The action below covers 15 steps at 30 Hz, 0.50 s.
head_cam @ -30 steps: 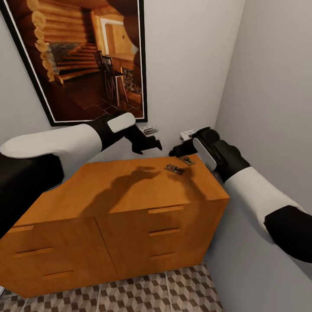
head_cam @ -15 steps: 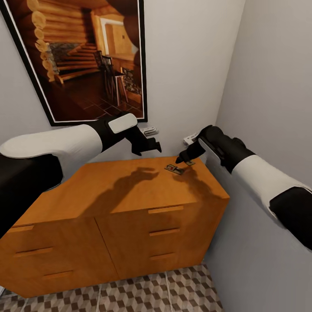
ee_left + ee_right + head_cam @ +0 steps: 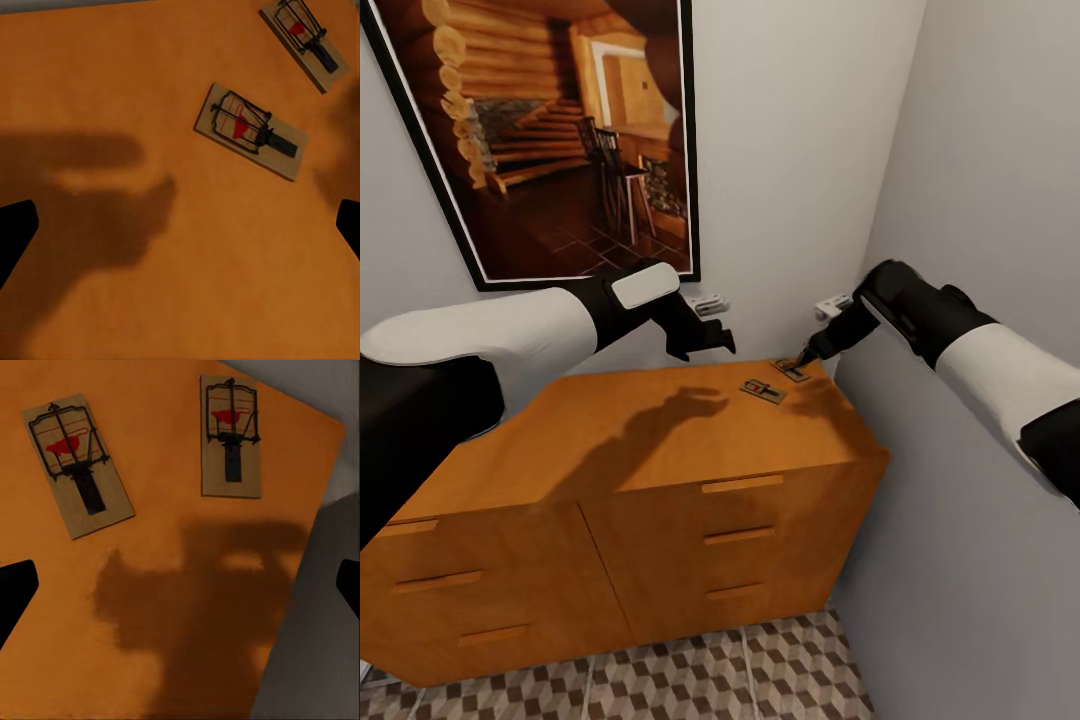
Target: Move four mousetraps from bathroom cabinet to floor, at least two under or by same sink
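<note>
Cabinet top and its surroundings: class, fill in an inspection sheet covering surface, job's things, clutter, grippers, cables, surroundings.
Surface: cabinet top, orange-brown wood, drawers shut.
Job's things: two mousetraps lie flat near the back right corner, nearer mousetrap and corner mousetrap, apart.
Clutter: nothing seen.
Grippers: left gripper open, above the top, holding nothing; right gripper open, fingers spread, just above the corner mousetrap.
Cables: nothing seen.
Surroundings: framed picture on the wall; grey side wall; cube-patterned bathroom floor.

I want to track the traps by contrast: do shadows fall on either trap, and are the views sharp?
Head view: the arms' shadows darken the cabinet top, and both traps are tiny. Left wrist view: a hand-shaped shadow lies beside the nearer trap, not on it. Right wrist view: the shadow stops just short of the traps; both crisp.
</note>
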### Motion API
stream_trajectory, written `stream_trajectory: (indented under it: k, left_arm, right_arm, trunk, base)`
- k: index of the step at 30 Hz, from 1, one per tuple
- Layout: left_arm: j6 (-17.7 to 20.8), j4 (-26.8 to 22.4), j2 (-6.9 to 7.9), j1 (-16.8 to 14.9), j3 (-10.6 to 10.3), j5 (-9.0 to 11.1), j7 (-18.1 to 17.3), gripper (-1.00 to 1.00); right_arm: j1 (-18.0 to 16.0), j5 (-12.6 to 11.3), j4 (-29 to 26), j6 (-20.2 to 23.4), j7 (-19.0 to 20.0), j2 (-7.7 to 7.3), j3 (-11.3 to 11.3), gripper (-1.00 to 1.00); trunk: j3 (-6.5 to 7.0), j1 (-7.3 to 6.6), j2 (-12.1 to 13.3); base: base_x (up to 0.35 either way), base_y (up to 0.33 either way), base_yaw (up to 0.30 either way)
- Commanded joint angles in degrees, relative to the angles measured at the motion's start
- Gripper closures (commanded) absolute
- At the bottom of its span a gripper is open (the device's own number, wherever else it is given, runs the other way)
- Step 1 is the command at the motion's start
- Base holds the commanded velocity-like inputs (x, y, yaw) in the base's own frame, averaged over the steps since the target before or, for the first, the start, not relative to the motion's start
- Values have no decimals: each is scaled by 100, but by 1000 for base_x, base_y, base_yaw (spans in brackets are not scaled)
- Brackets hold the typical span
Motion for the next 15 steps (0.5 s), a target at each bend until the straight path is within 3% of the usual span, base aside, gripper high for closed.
stream_trajectory:
  k: [1,11,15]
  left_arm:
    - [-1,-6,-2,-8,-19,61,46,-100]
    - [-6,-55,-10,-8,-18,61,46,-100]
    - [-8,-84,-11,-8,-18,61,46,-100]
  right_arm:
    - [-21,2,2,24,67,-36,44,-100]
    - [-130,587,36,-31,1096,-148,55,-100]
    - [-170,761,34,-39,1339,-155,51,-100]
  trunk:
    - [-6,0,-3]
    - [-6,0,-3]
    - [-6,0,-3]
  base:
    - [0,0,0]
    - [0,0,0]
    - [14,-5,0]
